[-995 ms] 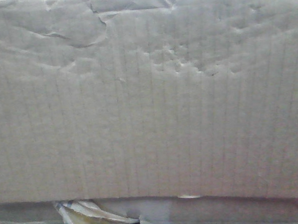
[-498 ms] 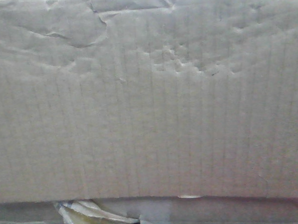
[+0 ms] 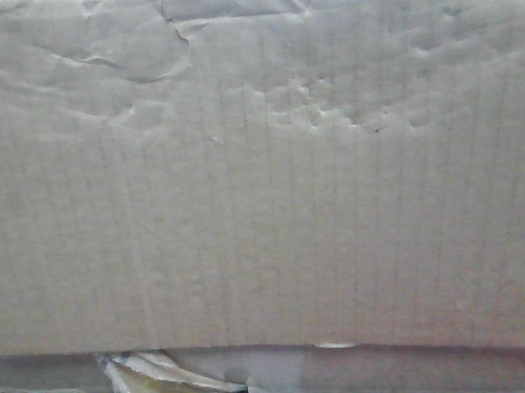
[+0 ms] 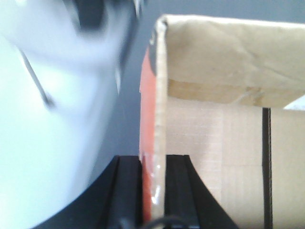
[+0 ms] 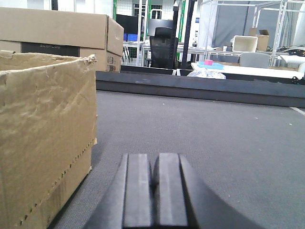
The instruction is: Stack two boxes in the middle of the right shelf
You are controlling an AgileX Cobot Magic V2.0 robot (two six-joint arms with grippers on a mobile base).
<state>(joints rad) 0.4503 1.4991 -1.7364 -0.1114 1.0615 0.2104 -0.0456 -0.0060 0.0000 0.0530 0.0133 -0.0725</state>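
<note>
One box (image 3: 262, 179) broadside to front camera, long axis horizontal, tape wad (image 3: 162, 387) low-left

I see the box (image 3: 263, 205) as matt, dented corrugated cardboard with crinkled, glossy yellowish tape (image 3: 158, 382) at its seam, and the table (image 5: 214, 133) as a grey, finely grained, matt surface

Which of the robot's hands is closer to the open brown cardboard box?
Left. The left hand clamps the brown cardboard box by its wall; the right hand, shut and empty, rests apart from it.
</note>
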